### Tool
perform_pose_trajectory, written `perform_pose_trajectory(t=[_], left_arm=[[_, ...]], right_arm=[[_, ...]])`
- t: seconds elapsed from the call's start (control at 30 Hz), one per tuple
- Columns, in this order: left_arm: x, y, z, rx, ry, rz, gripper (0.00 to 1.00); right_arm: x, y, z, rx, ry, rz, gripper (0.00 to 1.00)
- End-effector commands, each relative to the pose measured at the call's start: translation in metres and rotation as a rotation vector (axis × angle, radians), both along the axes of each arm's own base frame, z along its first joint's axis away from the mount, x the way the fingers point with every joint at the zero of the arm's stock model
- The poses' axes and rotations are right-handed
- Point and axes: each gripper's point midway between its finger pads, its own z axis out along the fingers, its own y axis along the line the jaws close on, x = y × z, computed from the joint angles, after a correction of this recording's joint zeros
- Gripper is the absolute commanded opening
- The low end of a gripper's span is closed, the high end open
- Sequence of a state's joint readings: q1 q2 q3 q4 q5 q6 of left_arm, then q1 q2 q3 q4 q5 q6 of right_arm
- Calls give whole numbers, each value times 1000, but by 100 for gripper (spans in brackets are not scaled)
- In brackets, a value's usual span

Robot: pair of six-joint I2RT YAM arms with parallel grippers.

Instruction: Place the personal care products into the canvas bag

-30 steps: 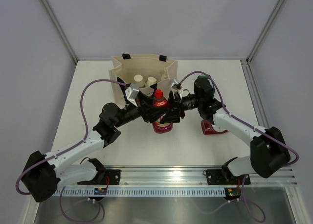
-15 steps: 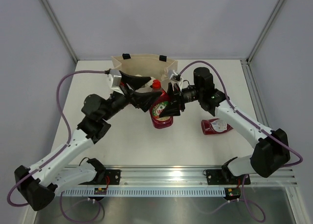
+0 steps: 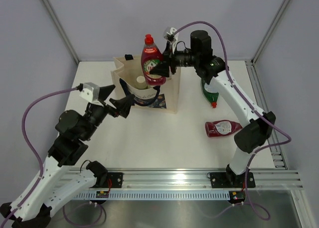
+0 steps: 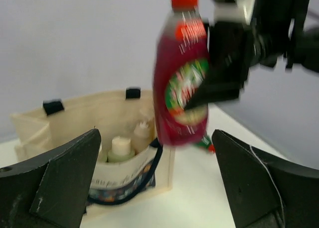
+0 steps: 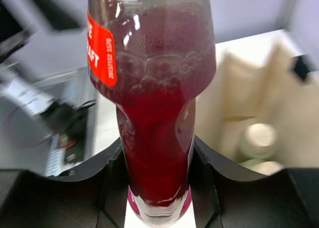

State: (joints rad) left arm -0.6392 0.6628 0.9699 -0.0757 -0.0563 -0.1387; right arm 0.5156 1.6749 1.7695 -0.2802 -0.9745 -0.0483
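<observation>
My right gripper (image 3: 163, 67) is shut on a red squeeze bottle (image 3: 152, 59), holding it upright in the air over the open canvas bag (image 3: 172, 96). In the right wrist view the bottle (image 5: 154, 113) fills the gap between the fingers of the right gripper (image 5: 157, 188). Cream-capped bottles (image 3: 141, 80) stand inside the bag. My left gripper (image 3: 115, 101) hangs open in front of the bag and to its left, holding nothing. From the left wrist, that gripper (image 4: 158, 188) faces the bag (image 4: 75, 113) and the lifted bottle (image 4: 182, 88).
A second red bottle (image 3: 223, 128) lies on its side on the table at the right. A dark green bottle with a red cap (image 3: 210, 93) lies behind it, partly under my right arm. Metal frame posts stand at the far corners.
The left gripper opened, let go of the red bottle and drew back to the left. The right gripper lifted the bottle from in front of the bag to above it.
</observation>
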Motion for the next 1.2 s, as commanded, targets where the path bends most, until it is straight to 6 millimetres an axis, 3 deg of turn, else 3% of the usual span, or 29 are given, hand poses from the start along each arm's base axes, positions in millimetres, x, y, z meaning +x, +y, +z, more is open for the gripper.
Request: perform_pose_trajectory(t=[0.0,0.03,0.07,0.13,0.17,0.23,0.4,0.53,0.67,0.83,0.9,1.03,1.07,1.17], left_arm=[[-5,19,-54,69,121,70,99],[-15,26,-55,45,115,68,99],[-16,26,-80,53,170,67,99],[-28,35,-90,24,169,65,99],[-29,36,-108,25,199,71,99],[-35,44,-123,20,226,90,99],[-49,60,-144,-23,249,121,99],[-51,57,-154,-32,273,107,99],[-49,48,-163,-39,301,78,99],[-51,40,-168,-45,332,35,99],[-52,36,-172,-42,340,15,99],[-54,32,-176,-39,351,-9,99],[-54,31,-178,-40,352,-12,99],[-55,29,-178,-48,347,-23,99]], right_arm=[[75,5,31,-26,-197,-252,0],[98,16,5,-74,-178,-268,0],[106,21,27,-63,-271,-283,0],[134,28,8,-133,-287,-337,0],[139,32,-3,-173,-317,-330,0],[148,32,-36,-274,-312,-340,0],[147,13,-85,-481,-375,-331,0],[137,1,-117,-614,-362,-293,0],[141,-1,-158,-760,-368,-293,12],[136,7,-160,-780,-376,-267,18],[125,7,-177,-862,-384,-203,27],[106,6,-194,-901,-327,-139,52],[108,7,-192,-891,-328,-151,62],[111,9,-180,-852,-319,-207,76]])
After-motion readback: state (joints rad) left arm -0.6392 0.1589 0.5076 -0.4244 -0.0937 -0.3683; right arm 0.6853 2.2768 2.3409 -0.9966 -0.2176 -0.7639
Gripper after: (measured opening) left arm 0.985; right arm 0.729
